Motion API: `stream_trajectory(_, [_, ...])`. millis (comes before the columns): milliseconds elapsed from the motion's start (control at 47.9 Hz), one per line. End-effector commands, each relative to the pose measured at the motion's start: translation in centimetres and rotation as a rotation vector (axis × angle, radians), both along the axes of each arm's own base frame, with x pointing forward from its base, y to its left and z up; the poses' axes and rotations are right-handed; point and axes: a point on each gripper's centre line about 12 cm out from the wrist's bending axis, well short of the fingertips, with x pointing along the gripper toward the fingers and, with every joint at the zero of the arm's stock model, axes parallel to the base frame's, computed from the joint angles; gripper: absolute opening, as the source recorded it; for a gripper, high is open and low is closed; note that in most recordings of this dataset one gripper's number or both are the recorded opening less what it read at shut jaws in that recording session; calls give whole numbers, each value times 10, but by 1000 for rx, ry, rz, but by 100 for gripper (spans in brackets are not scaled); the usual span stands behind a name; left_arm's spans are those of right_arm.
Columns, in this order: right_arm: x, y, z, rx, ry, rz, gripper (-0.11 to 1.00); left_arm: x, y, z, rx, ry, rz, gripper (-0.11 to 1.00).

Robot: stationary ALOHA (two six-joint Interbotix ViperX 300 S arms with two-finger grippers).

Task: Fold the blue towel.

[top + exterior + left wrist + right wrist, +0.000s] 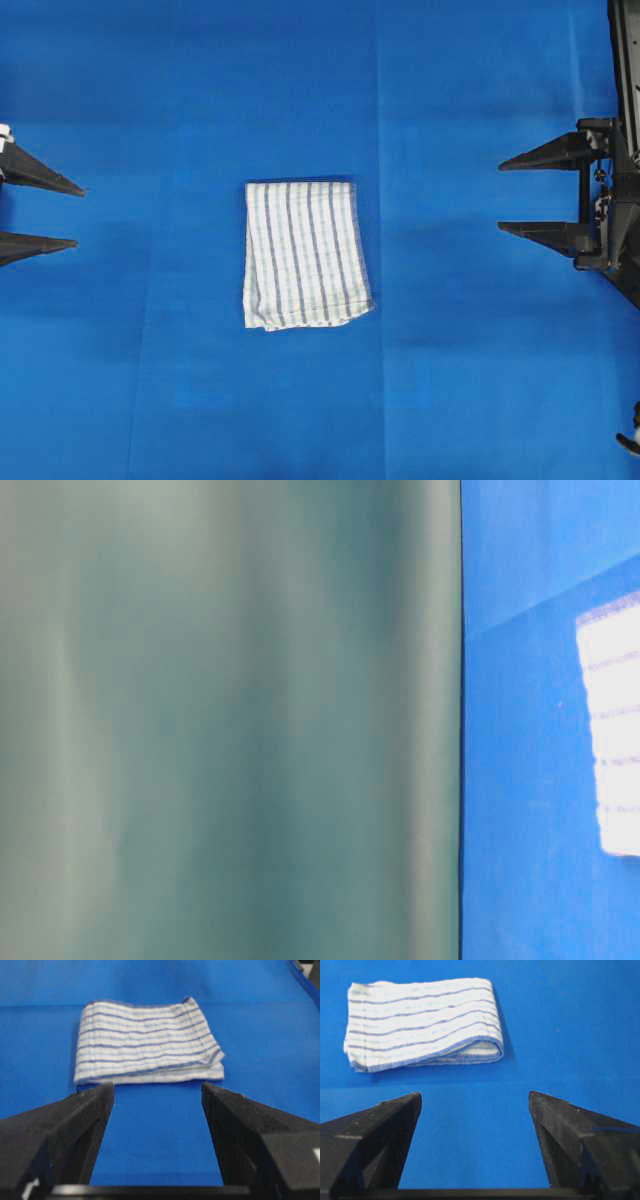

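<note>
While both claws are seen parted wide with nothing between them, the left gripper (78, 215) is placed at the left edge of the table covering (150, 380) and the right gripper (500, 196) near its right edge, each pointed inward. Between them, at the middle of the covering and well apart from both, the blue towel (305, 255) is laid as a small layered rectangle, white with thin blue stripes. Stacked edges are shown at its near side in both wrist views, so folding is judged finished or nearly so; one lower corner is left slightly uneven. Most of the table-level view is blocked by a blurred grey-green surface (230, 720), and only a washed-out towel edge is visible there.
</note>
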Motion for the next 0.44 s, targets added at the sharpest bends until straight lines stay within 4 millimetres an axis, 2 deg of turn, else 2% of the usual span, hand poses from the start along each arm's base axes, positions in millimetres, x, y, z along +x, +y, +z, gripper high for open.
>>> stream_trajectory(0, [2, -1, 3, 2, -7, -6, 87, 2, 1, 4, -1, -12, 6, 65])
stream_trajectory(418, [2, -1, 3, 2, -7, -6, 87, 2, 2, 4, -1, -11, 12, 65])
